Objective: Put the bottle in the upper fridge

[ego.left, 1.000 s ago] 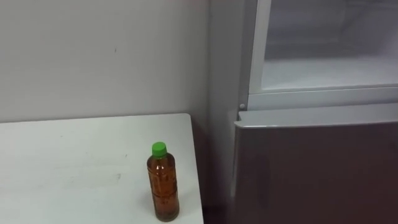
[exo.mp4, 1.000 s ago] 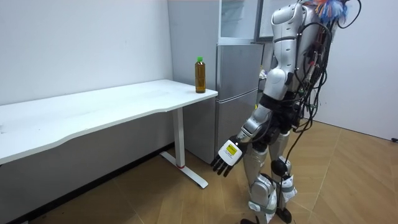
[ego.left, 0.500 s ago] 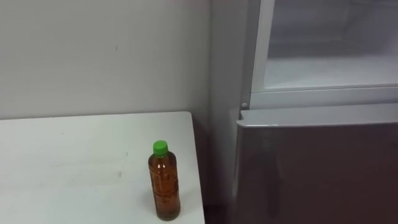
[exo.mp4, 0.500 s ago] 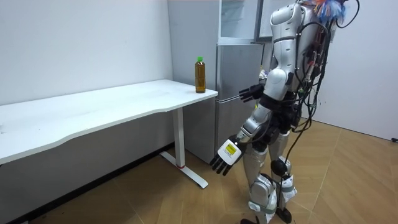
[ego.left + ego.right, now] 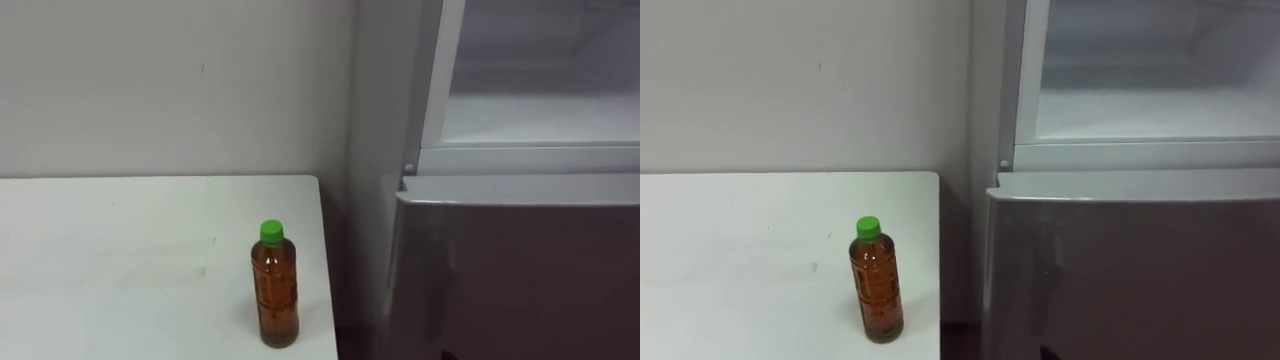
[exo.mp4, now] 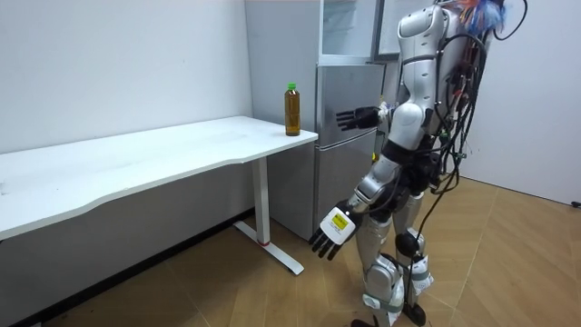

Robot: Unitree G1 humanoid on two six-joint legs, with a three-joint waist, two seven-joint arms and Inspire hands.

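Observation:
A brown bottle (image 5: 277, 298) with a green cap stands upright near the right front corner of the white table (image 5: 120, 270); it also appears as the bottle (image 5: 876, 287) and the bottle (image 6: 291, 110). Right of the table is the grey fridge (image 6: 349, 136), whose upper compartment (image 5: 540, 110) is open, white inside. Its lower door (image 5: 520, 270) is shut. In the room view I stand facing the fridge and the table corner. My right hand (image 6: 350, 116) is raised at chest height, open, pointing toward the bottle and short of it. My left hand (image 6: 330, 229) hangs open by my thigh.
A grey wall (image 5: 170, 80) runs behind the table. The table's right edge (image 5: 325, 260) lies close to the fridge's side, with a narrow gap between. Wooden floor (image 6: 508, 263) spreads behind me in the room view.
My right hand has come up from behind my body to chest height and reached toward the bottle. The eye view has shifted a little. The bottle stays put.

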